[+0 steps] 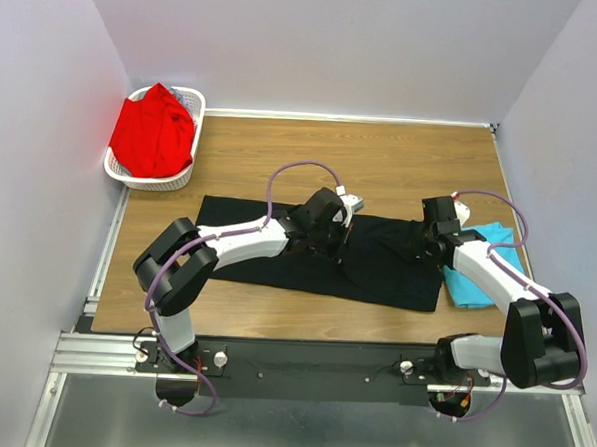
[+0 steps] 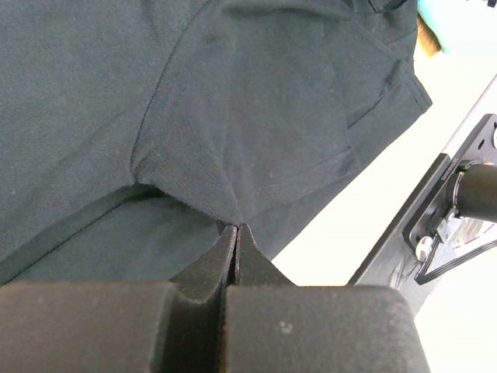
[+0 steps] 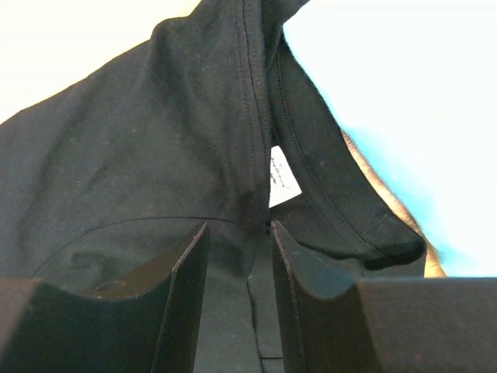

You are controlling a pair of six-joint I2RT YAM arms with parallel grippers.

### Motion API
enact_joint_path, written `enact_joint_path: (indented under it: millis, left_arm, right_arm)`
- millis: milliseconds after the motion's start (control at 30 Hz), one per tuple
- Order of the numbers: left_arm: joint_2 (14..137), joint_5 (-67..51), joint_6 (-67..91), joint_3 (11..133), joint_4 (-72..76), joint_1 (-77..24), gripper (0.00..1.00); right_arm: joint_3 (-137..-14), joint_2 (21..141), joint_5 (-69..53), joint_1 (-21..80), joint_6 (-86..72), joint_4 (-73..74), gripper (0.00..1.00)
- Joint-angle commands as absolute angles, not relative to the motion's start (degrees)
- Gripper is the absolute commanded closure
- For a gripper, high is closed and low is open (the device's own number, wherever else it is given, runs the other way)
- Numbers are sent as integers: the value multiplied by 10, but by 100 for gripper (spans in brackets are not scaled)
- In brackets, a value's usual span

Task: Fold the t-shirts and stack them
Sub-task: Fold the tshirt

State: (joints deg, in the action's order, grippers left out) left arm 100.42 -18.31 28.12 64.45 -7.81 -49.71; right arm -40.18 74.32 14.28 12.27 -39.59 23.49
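The black t-shirt (image 1: 277, 252) lies spread across the middle of the table. My left gripper (image 1: 340, 242) is down on its middle. In the left wrist view its jaws (image 2: 235, 227) are shut on a pinch of the black cloth (image 2: 233, 116), which tents up to the tips. My right gripper (image 1: 418, 248) stands at the shirt's right end, its jaws open (image 3: 239, 227) over the collar just below the white neck label (image 3: 283, 177). The turquoise t-shirt (image 1: 482, 265) lies at the right edge, beside the black one. The red t-shirt (image 1: 153, 134) is heaped in the basket.
A white lattice basket (image 1: 165, 184) stands at the back left corner of the wooden table (image 1: 382, 158). Grey walls close in the left, back and right sides. A metal rail (image 1: 301, 362) with both arm bases runs along the near edge.
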Motion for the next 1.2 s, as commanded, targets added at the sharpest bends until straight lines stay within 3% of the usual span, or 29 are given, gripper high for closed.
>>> enact_joint_path:
  millis: [0,400,567,767,1167]
  left_arm:
    - [1014,-206,279,642,-74,-497,100]
    - [1028,-206,279,641,-73,-497,100]
    - [1027,-203,277,641,-77,-497,100]
    - [1029,-206,272,635,-82,-487,100]
    - [1041,-218,255,620,-83,-469,100]
  right_arm:
    - [-388,746,135,120,-408,234,55]
    - [-369,766,154,120,-415,213,58]
    - [-377,754,170,120,-407,214,80]
    - [-390,734,174,119,-393,230,100]
    - [-390,711,185,114,-388,266,99]
